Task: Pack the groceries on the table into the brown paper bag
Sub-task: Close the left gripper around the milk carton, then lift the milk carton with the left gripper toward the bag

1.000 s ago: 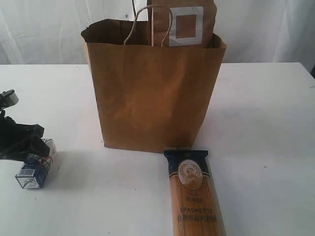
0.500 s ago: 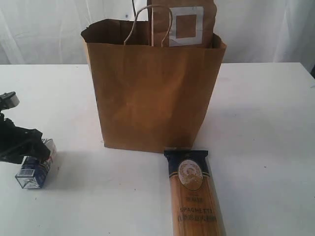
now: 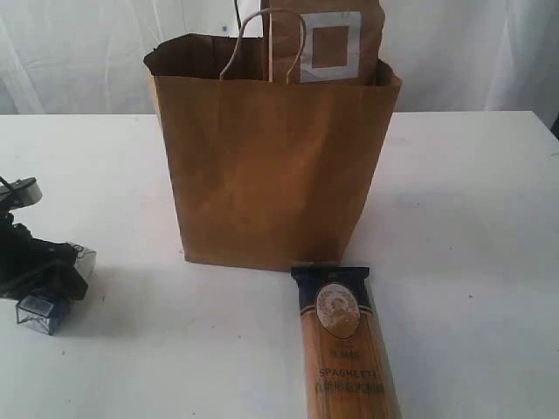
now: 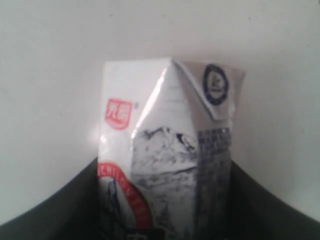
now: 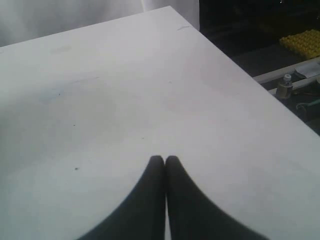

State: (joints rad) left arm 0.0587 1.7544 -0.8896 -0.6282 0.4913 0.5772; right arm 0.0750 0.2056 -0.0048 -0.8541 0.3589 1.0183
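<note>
Where the white tabletop [image 3: 472,218] spreads across the scene, the bag [image 3: 271,175] stands upright at its middle, mouth open and a loop handle rising above the rim. The spaghetti packet [image 3: 345,349] lies flat on the near side, right of centre, with its dark end just beside the bag's base. The pouch [image 3: 330,44] stands inside the bag at the far right, its grey-square label above the rim. At the far left, near side, the carton [image 4: 165,130] sits tilted, pinched between the fingers of the left gripper [image 3: 54,272]. The right gripper [image 5: 165,160] hangs over bare tabletop by a corner, its fingertips pressed together.
</note>
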